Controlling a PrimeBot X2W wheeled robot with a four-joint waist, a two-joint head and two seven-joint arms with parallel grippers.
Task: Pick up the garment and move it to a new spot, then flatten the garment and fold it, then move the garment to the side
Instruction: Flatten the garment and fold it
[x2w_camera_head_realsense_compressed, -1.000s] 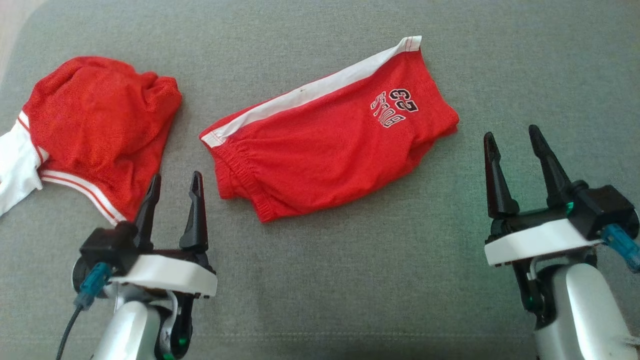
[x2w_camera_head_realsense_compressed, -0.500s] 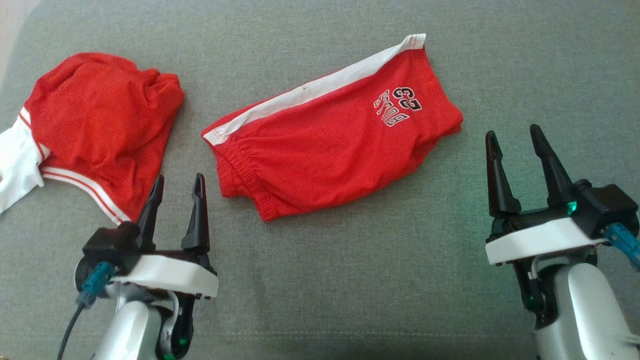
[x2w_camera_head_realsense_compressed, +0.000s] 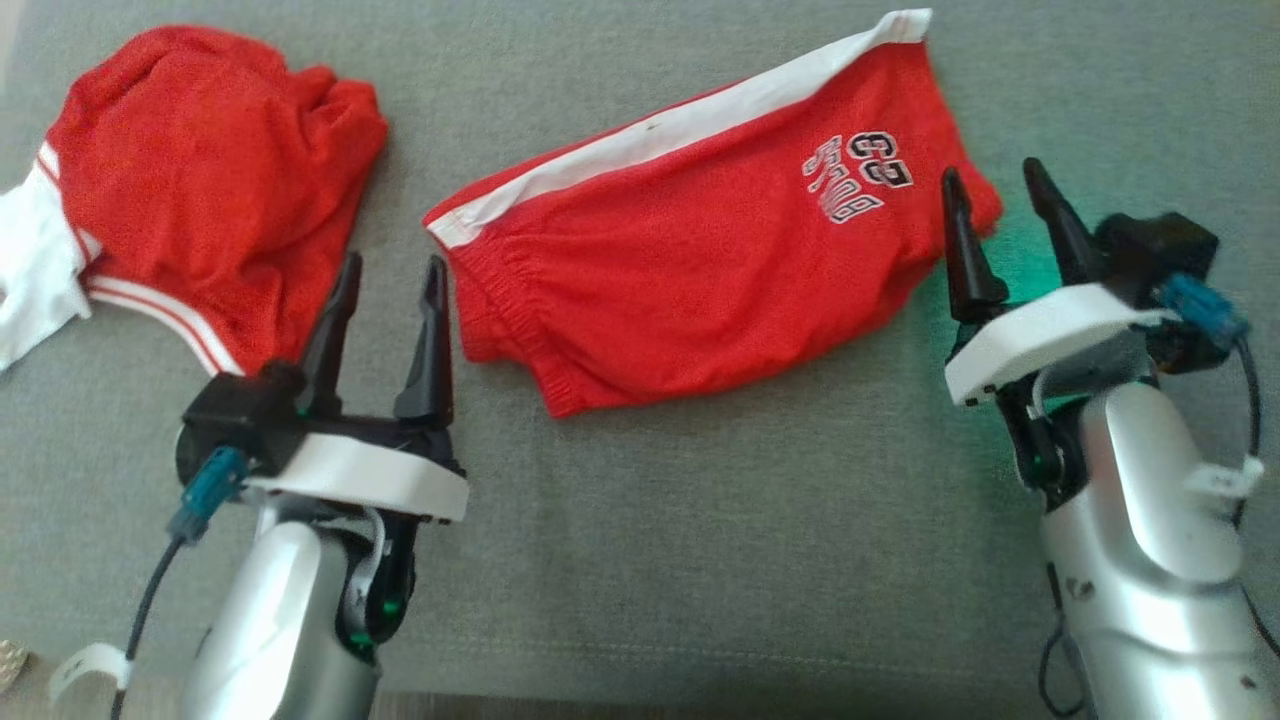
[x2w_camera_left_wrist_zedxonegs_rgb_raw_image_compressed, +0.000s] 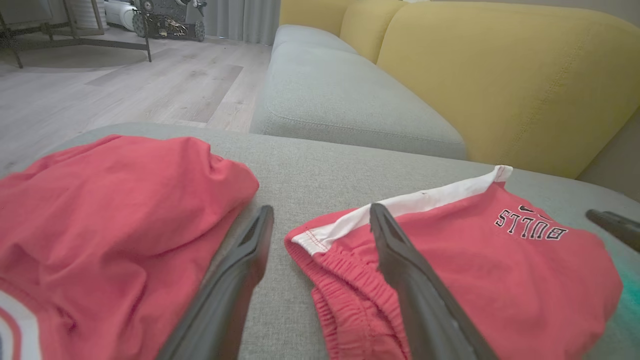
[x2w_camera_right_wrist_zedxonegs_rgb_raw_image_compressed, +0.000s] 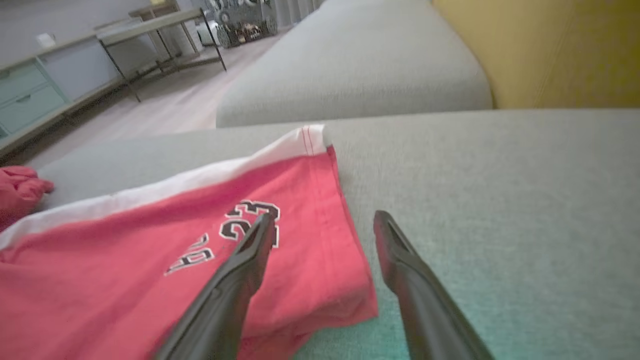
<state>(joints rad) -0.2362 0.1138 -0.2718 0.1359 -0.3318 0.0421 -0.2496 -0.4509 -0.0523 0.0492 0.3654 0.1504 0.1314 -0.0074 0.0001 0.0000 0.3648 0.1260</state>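
Principally, one pair of red shorts (x2w_camera_head_realsense_compressed: 690, 270), with a white side stripe, gathered elastic waistband and a black-and-white "BULLS 23" print, lay roughly flat and slantwise at the middle of a grey seat cushion (x2w_camera_head_realsense_compressed: 700, 560), its waistband end toward the robot's left and its leg hem toward the right. Second item: a crumpled red garment (x2w_camera_head_realsense_compressed: 210, 190) with white trim, lying on the same cushion at the far left, apart from the shorts. Left gripper (x2w_camera_head_realsense_compressed: 393, 265): fingers spread, holding nothing, set over the strip of bare cushion between the two garments, just beside the waistband corner of the shorts; whether a fingertip touched the cloth could not be told. Right gripper (x2w_camera_head_realsense_compressed: 990, 172): fingers likewise spread and empty, placed at the hem end of the shorts, one finger over the red fabric near the printed number, the other over bare grey cushion beyond the hem. Green light from the right wrist tinted the cushion beside it. Background, from the wrist views: a yellow backrest (x2w_camera_left_wrist_zedxonegs_rgb_raw_image_compressed: 500, 75), a further grey seat cushion (x2w_camera_left_wrist_zedxonegs_rgb_raw_image_compressed: 340, 100) and a pale wooden floor (x2w_camera_left_wrist_zedxonegs_rgb_raw_image_compressed: 125, 85).
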